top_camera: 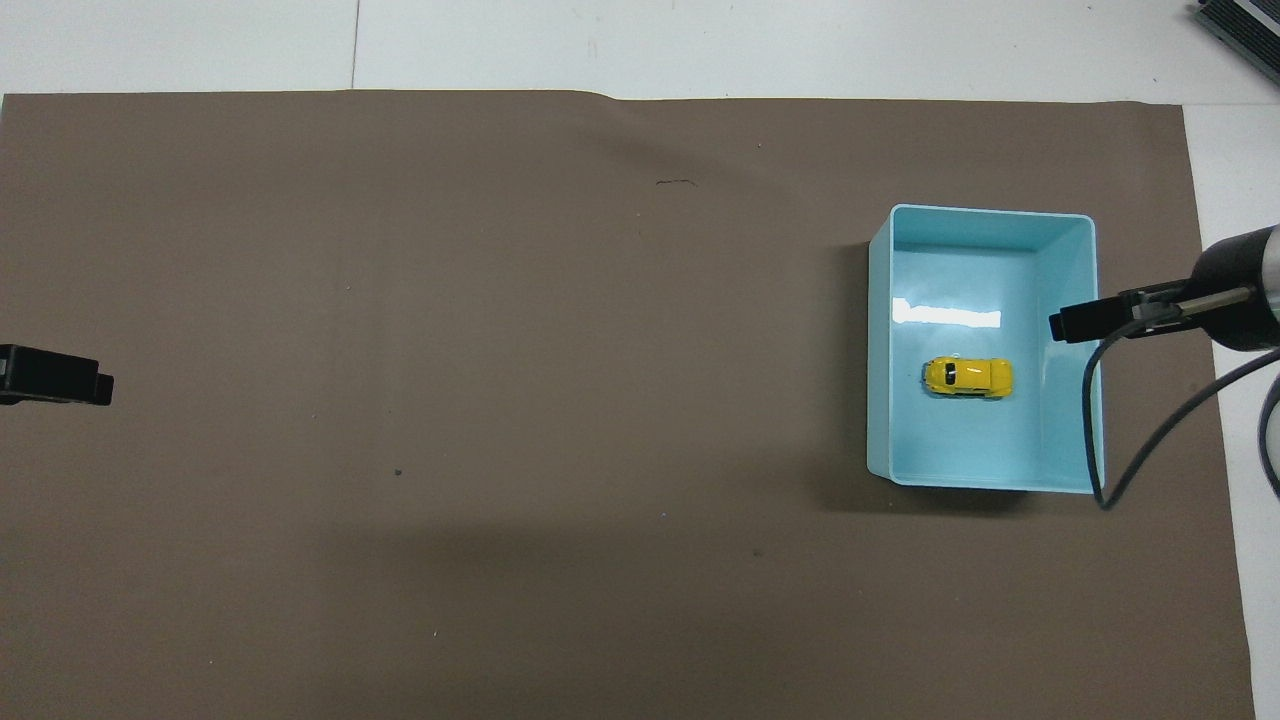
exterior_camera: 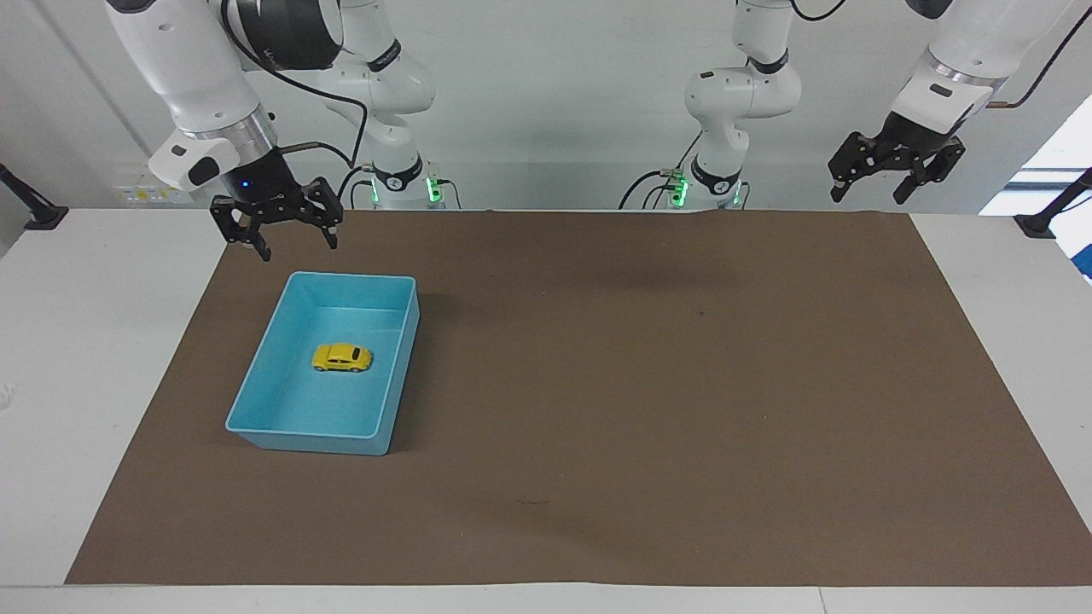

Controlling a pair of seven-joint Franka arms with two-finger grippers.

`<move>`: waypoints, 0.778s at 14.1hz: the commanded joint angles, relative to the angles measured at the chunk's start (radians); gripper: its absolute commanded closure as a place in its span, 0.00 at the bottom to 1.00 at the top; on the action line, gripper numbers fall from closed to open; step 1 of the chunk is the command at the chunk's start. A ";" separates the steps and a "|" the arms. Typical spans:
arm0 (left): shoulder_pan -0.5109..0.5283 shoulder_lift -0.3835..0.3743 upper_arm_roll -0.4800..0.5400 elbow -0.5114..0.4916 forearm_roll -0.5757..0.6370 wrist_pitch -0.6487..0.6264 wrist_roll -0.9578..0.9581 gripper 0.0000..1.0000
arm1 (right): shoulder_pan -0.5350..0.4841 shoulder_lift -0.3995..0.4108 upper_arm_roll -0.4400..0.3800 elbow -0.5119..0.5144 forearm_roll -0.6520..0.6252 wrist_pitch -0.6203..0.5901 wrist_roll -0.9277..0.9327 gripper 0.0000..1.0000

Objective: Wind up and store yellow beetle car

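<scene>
The yellow beetle car (exterior_camera: 341, 357) stands on its wheels on the floor of the blue bin (exterior_camera: 354, 275), near the bin's middle. It also shows in the overhead view (top_camera: 967, 376), inside the bin (top_camera: 990, 210). My right gripper (exterior_camera: 297, 246) is open and empty. It hangs in the air over the bin's rim toward the right arm's end of the table, and its tip shows in the overhead view (top_camera: 1085, 322). My left gripper (exterior_camera: 879, 192) is open and empty, and it waits raised at the left arm's end (top_camera: 55, 375).
A brown mat (exterior_camera: 648, 384) covers most of the white table (exterior_camera: 77, 341). The bin stands on the mat toward the right arm's end. A black cable (top_camera: 1120, 450) hangs from the right wrist beside the bin.
</scene>
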 commanded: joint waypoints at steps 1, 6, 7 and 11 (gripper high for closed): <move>0.013 0.002 -0.006 0.010 -0.002 -0.012 -0.005 0.00 | -0.003 -0.007 0.013 0.048 0.003 -0.059 0.114 0.00; 0.013 0.003 -0.006 0.010 -0.002 -0.012 -0.005 0.00 | -0.003 -0.008 0.011 0.081 -0.050 -0.168 0.173 0.00; 0.013 0.002 -0.006 0.010 -0.002 -0.012 -0.005 0.00 | -0.003 -0.008 0.010 0.081 -0.050 -0.171 0.173 0.00; 0.013 0.003 -0.006 0.010 -0.002 -0.012 -0.005 0.00 | -0.003 -0.008 0.016 0.090 -0.052 -0.168 0.164 0.00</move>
